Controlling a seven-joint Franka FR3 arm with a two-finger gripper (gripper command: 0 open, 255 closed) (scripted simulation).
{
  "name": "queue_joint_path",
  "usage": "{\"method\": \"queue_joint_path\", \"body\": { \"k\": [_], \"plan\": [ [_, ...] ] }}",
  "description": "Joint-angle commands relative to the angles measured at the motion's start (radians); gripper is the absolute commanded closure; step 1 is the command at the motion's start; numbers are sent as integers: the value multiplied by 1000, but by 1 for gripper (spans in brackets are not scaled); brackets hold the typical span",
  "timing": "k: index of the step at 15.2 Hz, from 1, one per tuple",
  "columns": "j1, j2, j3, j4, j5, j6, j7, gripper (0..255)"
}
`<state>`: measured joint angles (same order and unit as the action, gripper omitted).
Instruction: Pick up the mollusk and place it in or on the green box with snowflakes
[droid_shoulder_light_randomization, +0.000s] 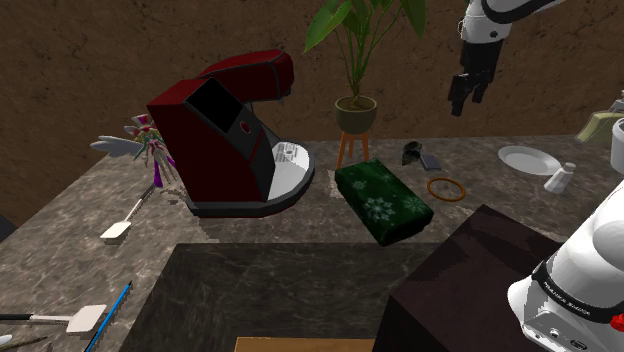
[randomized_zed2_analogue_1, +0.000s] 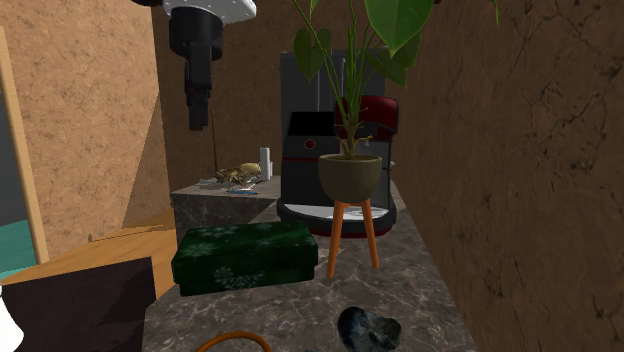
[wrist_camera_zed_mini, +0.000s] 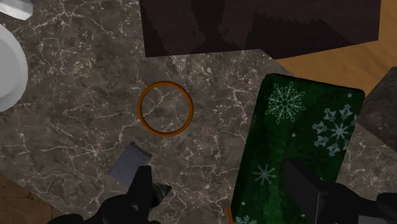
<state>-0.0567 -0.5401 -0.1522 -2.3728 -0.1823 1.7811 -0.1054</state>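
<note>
In the shoulder view, a red coffee machine (droid_shoulder_light_randomization: 225, 135) was seen toward the counter's (droid_shoulder_light_randomization: 300, 225) end at that view's left. A potted plant (droid_shoulder_light_randomization: 355, 112) on a small stand was set by the counter's back edge. Just in front of it, the green box (droid_shoulder_light_randomization: 382, 202) with snowflakes was laid flat, reaching toward the front edge. The mollusk (droid_shoulder_light_randomization: 410, 152), a small dark lump, was found by the back edge, near the box but not touching it. An orange ring (droid_shoulder_light_randomization: 446, 189) was laid a little nearer the front. The claw (droid_shoulder_light_randomization: 465, 98) was held high above the ring and the mollusk. Its fingers were spread apart and nothing was held in them. A white plate (droid_shoulder_light_randomization: 528, 160) was seen farther toward the right end.

The mollusk was not yet picked up, so the reaching step was judged to be in hand. Next, the claw would need to be brought down over the mollusk, toward the back edge, and shut on it.
</note>
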Motion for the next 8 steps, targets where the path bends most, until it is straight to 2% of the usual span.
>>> {"method": "queue_joint_path", "body": {
  "k": [1,8],
  "plan": [
    [0,78,-30,30,-1,49,-39,0],
    [-6,341,-128,153,34,181,-197,0]
  ]
}}
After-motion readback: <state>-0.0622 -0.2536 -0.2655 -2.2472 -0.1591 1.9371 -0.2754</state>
